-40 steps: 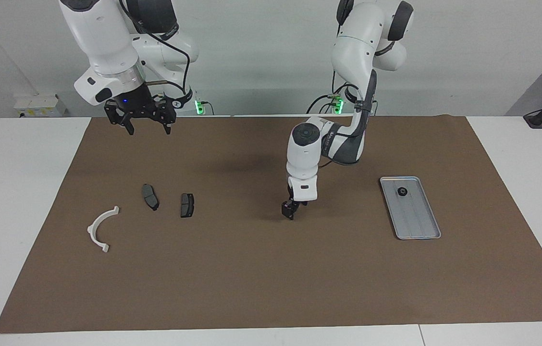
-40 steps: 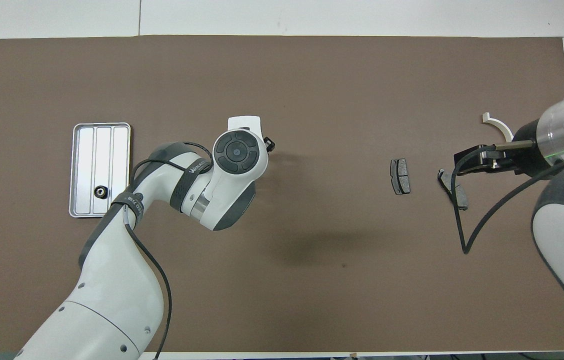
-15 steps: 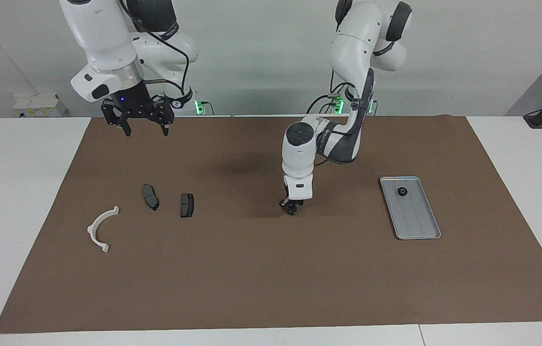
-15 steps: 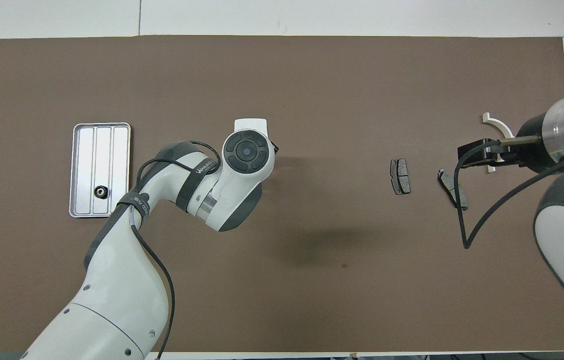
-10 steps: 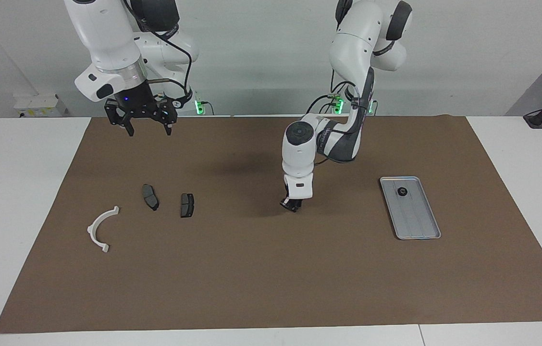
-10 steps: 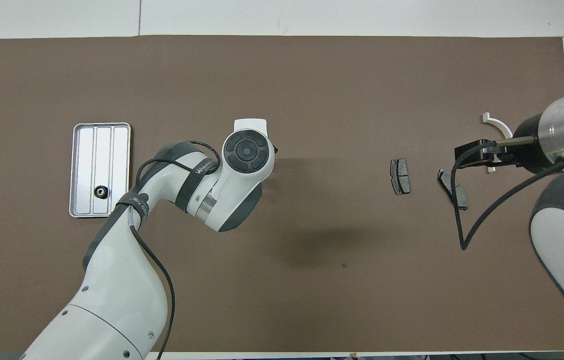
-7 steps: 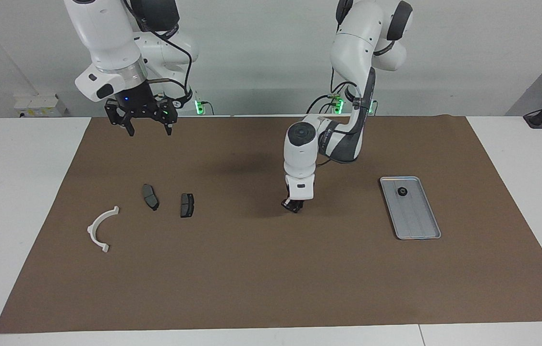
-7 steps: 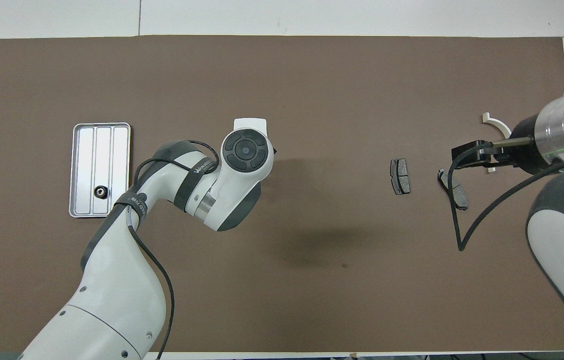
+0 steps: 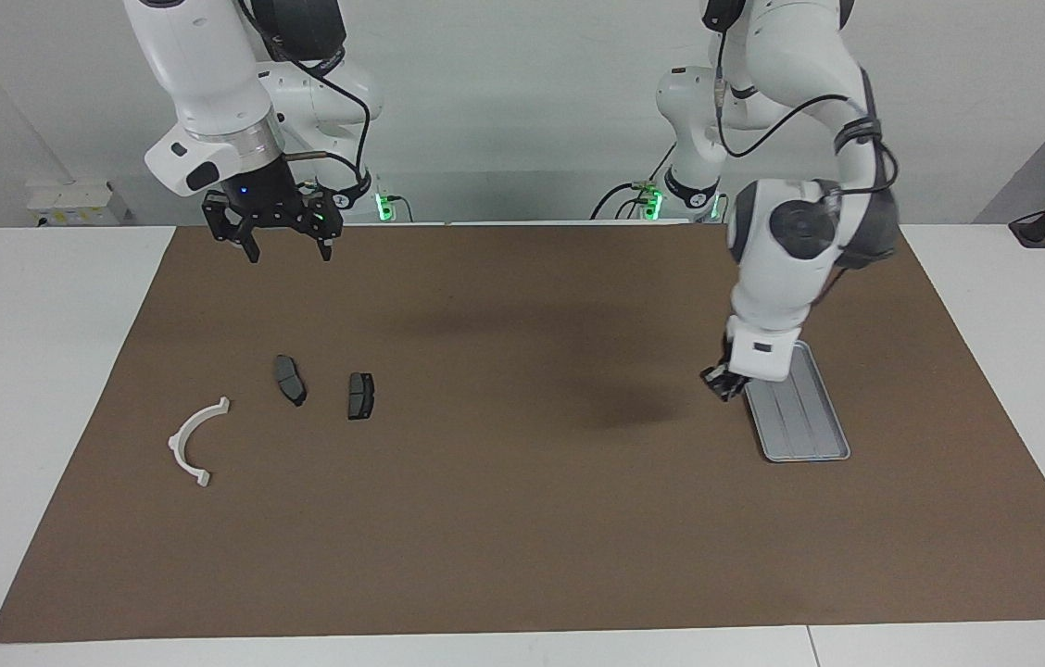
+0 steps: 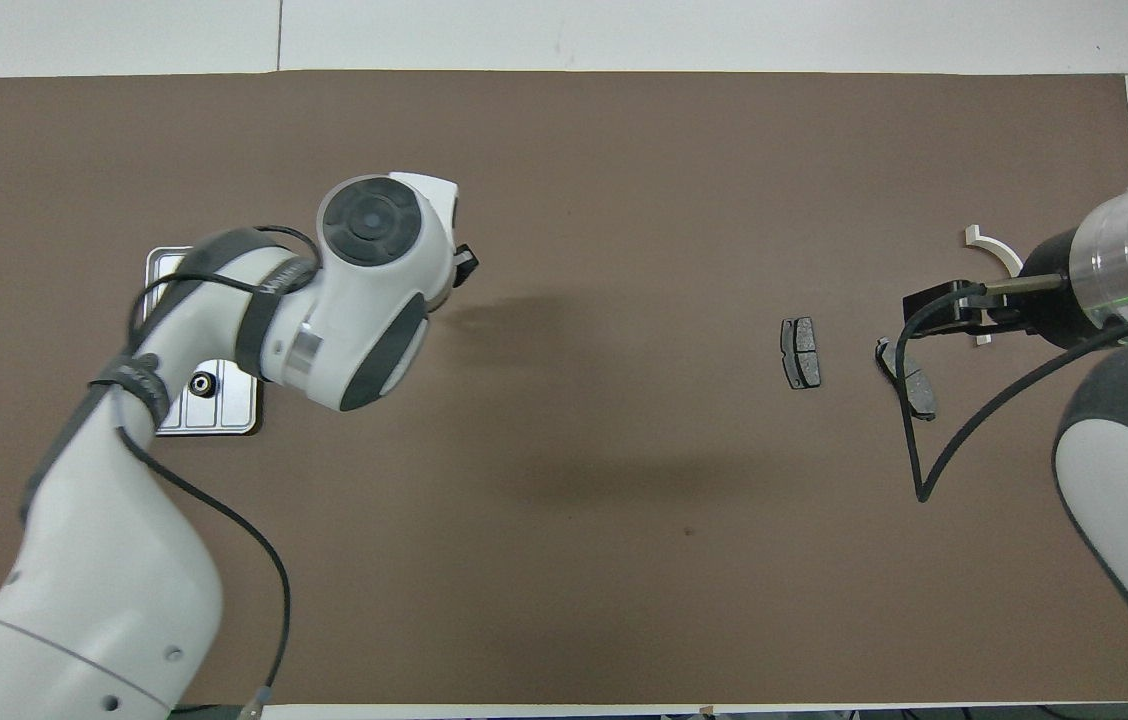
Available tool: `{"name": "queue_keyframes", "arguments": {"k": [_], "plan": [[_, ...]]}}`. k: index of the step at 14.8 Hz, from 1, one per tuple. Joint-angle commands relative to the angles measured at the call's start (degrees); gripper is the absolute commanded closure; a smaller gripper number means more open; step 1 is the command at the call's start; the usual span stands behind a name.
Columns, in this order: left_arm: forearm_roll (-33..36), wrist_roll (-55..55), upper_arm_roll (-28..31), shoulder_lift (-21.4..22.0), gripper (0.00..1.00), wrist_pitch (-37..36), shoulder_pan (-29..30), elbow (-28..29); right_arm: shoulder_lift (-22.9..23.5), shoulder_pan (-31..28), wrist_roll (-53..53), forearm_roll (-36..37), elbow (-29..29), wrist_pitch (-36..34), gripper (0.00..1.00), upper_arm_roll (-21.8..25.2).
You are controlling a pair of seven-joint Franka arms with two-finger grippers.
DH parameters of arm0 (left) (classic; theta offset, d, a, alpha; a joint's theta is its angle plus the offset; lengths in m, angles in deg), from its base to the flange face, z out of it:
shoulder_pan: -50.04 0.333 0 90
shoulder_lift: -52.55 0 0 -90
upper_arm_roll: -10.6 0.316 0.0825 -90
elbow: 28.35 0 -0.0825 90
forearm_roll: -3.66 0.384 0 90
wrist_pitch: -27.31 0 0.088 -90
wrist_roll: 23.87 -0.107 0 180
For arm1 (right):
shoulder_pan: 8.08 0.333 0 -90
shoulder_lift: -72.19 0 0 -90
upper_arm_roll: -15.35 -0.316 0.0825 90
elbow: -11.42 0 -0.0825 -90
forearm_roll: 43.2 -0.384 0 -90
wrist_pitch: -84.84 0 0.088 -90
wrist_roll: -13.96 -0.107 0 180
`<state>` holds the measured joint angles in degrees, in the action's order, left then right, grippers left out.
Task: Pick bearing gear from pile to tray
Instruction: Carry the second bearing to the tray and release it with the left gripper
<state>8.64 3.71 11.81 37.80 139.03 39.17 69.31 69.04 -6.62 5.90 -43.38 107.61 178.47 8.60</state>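
Observation:
My left gripper [image 9: 720, 382] is shut and hangs low over the mat, just beside the long rim of the silver tray [image 9: 808, 426]. I cannot make out any piece between its fingertips. From overhead, the left gripper [image 10: 464, 265] shows past the arm's white wrist, and the arm covers much of the tray [image 10: 234, 412]. One small black round gear [image 10: 199, 383] lies in the tray; in the facing view it is hidden by the hand. My right gripper [image 9: 287, 248] is open and waits high over the mat's edge by the robots.
Toward the right arm's end lie two dark grey plates [image 9: 290, 380] [image 9: 360, 396] and a white curved bracket [image 9: 195, 440]. From overhead, the right gripper [image 10: 936, 310] and its cable overlap one plate [image 10: 914, 388]; the other plate [image 10: 801, 353] is unobstructed. A brown mat [image 9: 522, 537] covers the table.
My left gripper shut at the mat's middle, then rose and swung to the tray's rim at the left arm's end. The right arm stayed put.

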Motion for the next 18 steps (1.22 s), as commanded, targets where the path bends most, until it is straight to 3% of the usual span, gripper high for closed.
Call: {"name": "queue_keyframes", "arguments": {"k": [1, 3, 8, 18], "plan": [[-0.9, -15.0, -0.9, 1.5, 1.0, -0.1, 7.1, 3.3, -0.5, -0.3, -0.6, -0.9, 0.7, 0.9, 0.0, 0.0], [-0.9, -22.7, -0.9, 2.4, 1.0, 4.1, 10.9, 6.6, -0.5, -0.3, -0.6, -0.9, 0.7, 0.9, 0.0, 0.0], [-1.0, -23.2, -0.9, 2.9, 1.0, 17.8, 10.5, 17.4, -0.5, -0.2, -0.6, -0.9, 0.7, 0.7, 0.0, 0.0], [-1.0, -21.6, -0.9, 0.1, 1.0, 28.3, 9.6, 23.4, -0.8, -0.5, -0.6, -0.9, 0.7, 0.8, 0.0, 0.0]]}}
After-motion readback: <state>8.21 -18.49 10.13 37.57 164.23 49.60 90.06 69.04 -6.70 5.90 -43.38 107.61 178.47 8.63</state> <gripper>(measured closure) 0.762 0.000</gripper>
